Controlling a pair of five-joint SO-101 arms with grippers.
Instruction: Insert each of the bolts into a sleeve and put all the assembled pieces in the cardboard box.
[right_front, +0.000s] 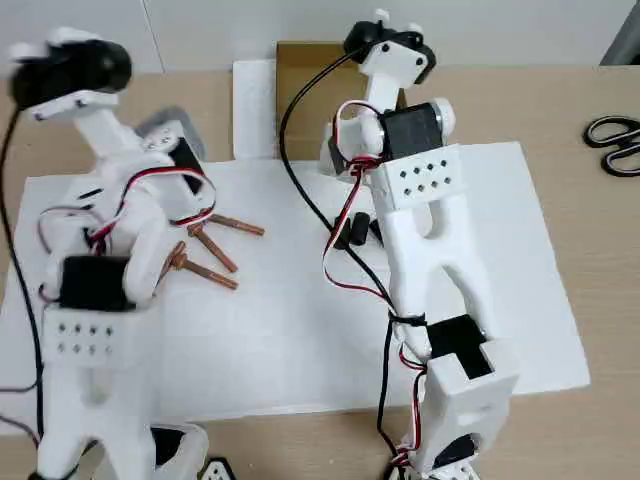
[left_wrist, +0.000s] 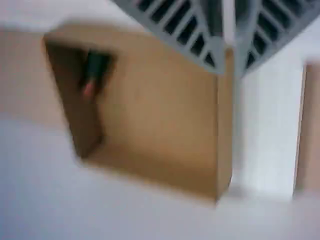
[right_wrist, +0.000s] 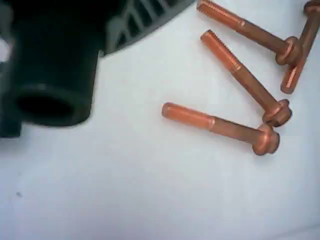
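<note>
The wooden surface carries a white sheet, and most of the work lies on that sheet. The cardboard box stands at the sheet's far edge with its open side up. The left wrist view shows one assembled piece against an inner wall of the box, a dark sleeve with a copper end showing. The left hand hangs over the box, and it cannot be told whether its fingers are apart or together. The right hand is over the other side of the sheet and appears clamped on a black sleeve. It holds the sleeve off the sheet with the open bore towards the wrist camera. What look like spare sleeves lie beside the left arm. Four copper bolts lie loose in a fan near the held sleeve, their heads close together.

The bolts are probably light, rigid metal, and their round shanks will likely roll at a nudge. The best hold is across the smooth shank just behind the head, which leaves the threaded tip free to enter the bore. The sleeve looks stiff and smooth, so it may twist in the grip. It should be held around its middle, with the bore mouth left clear
</note>
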